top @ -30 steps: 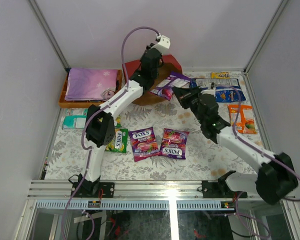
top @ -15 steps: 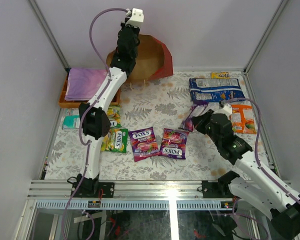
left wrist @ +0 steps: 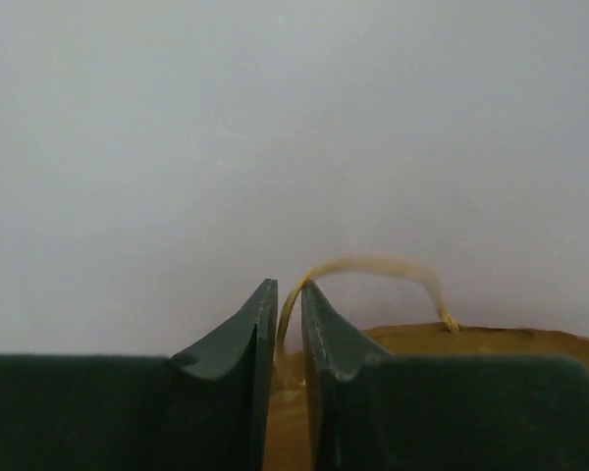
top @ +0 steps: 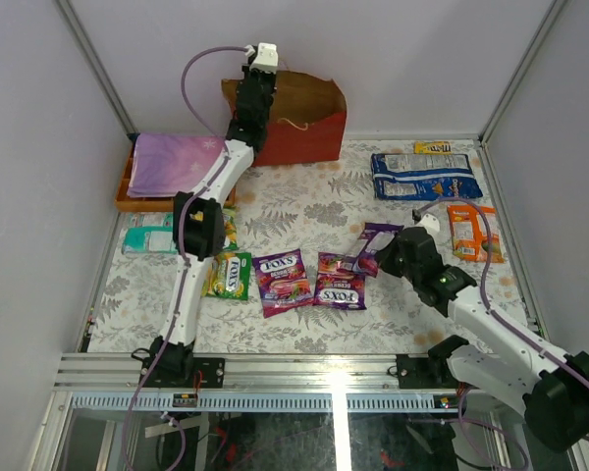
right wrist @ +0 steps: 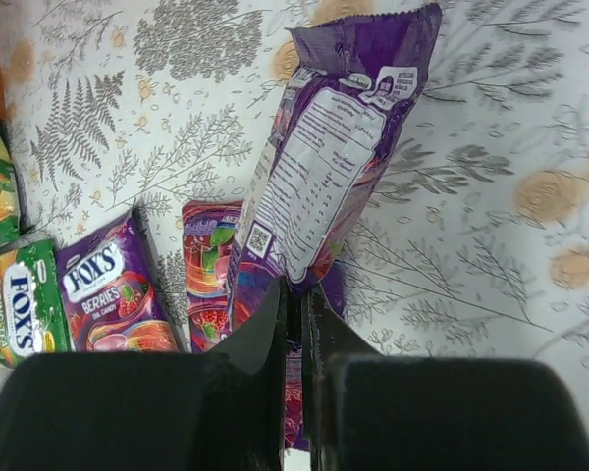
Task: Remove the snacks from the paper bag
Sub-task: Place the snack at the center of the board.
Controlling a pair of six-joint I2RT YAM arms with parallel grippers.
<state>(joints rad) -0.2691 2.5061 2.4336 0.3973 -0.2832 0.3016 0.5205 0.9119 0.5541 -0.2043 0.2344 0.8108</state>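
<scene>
Red paper bag (top: 309, 128) upright in left gripper (left wrist: 287, 287)

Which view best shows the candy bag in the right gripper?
The right wrist view: the purple candy bag is in the middle of it, back label showing, pinched by the right gripper. The top view shows the bag small; the left wrist view shows none of it.

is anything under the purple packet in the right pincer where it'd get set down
Yes. The right pincer holds the glossy purple candy packet partly over a flat purple-red Fox's candy bag lying on the floral-patterned table. Bare table shows right beside it.
</scene>
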